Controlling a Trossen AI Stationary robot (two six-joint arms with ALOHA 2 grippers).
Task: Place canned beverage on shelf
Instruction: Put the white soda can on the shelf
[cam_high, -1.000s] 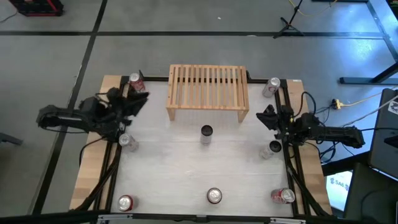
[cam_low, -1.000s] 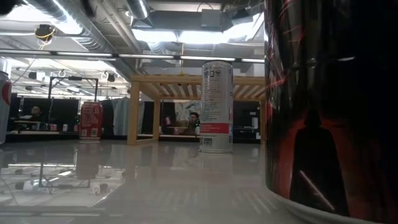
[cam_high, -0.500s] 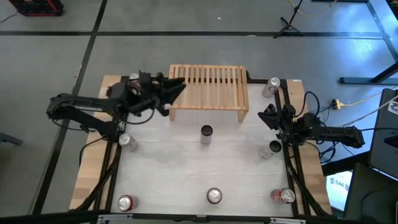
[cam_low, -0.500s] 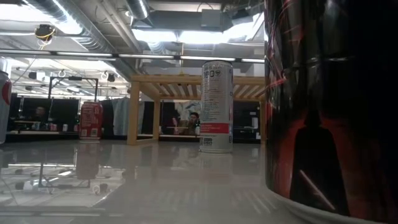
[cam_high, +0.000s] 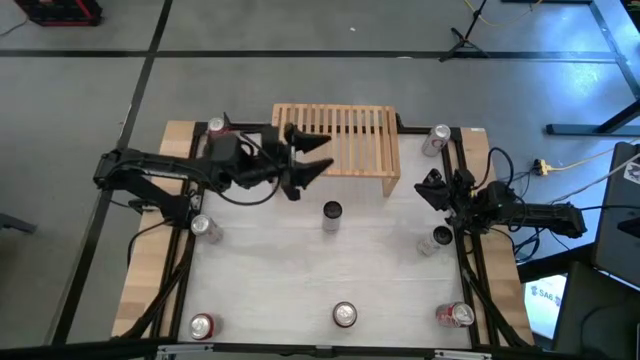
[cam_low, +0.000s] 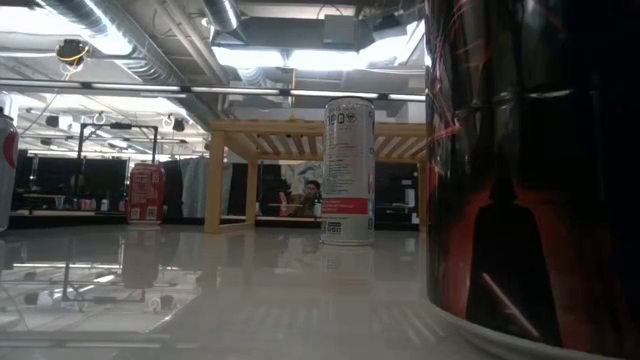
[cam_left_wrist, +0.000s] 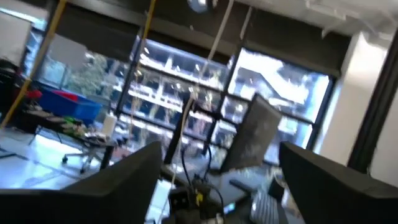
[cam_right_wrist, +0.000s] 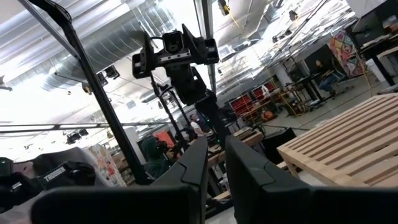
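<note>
The pale wooden slatted shelf (cam_high: 335, 148) stands at the table's far middle; it also shows in the low view (cam_low: 300, 135). A tall slim white can (cam_high: 332, 213) stands upright on the table just in front of it (cam_low: 347, 170). My left gripper (cam_high: 311, 156) is open and empty, raised over the shelf's front left part; its wrist view (cam_left_wrist: 214, 186) looks out into the room. My right gripper (cam_high: 432, 188) is shut and empty by the table's right edge, its own view (cam_right_wrist: 214, 171) facing the shelf (cam_right_wrist: 348, 143).
Other cans stand around the table: far left (cam_high: 215, 127), far right (cam_high: 437, 140), left (cam_high: 205, 228), right (cam_high: 437, 238), and three along the near edge (cam_high: 202, 325) (cam_high: 344, 315) (cam_high: 458, 315). A dark can (cam_low: 530, 170) fills the low view's right.
My left gripper has swung from the table's left edge toward the right, past the far-left can, and now hangs over the shelf's front left part. No can has moved.
</note>
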